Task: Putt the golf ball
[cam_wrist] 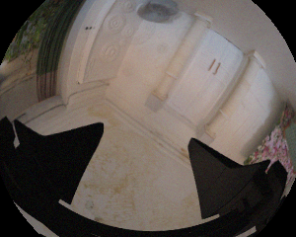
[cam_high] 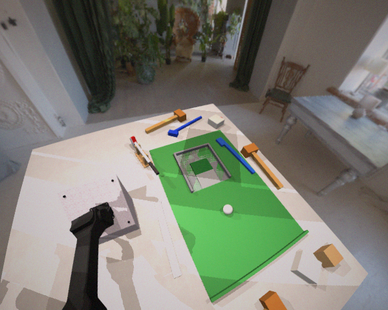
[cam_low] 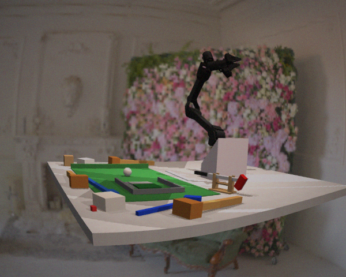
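Top view looks down from behind the arm; exterior faces it, sharing the table; wrist apparently aims upward.

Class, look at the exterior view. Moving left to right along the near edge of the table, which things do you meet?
Small red cube → pale block → blue putter → wooden mallet with the orange head → red putter head on its wooden rack.
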`<state>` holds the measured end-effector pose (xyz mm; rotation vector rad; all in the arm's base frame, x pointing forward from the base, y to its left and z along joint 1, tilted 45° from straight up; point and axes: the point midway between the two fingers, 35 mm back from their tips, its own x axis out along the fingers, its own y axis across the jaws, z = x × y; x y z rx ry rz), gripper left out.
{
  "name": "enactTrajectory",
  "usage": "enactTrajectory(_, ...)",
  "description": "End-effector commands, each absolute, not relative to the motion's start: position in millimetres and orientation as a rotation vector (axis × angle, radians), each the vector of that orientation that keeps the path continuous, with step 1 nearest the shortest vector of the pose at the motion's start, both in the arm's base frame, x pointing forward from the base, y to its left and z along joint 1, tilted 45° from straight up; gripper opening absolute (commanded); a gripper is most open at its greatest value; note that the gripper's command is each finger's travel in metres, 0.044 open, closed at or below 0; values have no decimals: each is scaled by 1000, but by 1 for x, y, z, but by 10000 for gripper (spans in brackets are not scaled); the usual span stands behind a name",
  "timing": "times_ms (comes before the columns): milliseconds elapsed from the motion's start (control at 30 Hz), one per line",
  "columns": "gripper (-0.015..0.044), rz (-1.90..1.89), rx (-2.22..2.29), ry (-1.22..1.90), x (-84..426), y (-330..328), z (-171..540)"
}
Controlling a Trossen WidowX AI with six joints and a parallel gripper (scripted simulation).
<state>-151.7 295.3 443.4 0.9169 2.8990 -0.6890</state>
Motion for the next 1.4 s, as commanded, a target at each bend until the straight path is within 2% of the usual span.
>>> enactTrajectory(0, 426, -697, 922, 2896, -151, 296, 443)
enactTrajectory(133, 440, -877, 1053, 2808, -136, 319, 422)
enactTrajectory(367, 440, -1430, 1475, 2433, -74, 378, 349)
enactTrajectory(667, 440, -2029, 1983, 1744, 27, 413, 245)
enactTrajectory(1033, 440, -2470, 2432, 627, 141, 385, 115)
enactTrajectory(1367, 440, -2491, 2631, -636, 215, 298, 5)
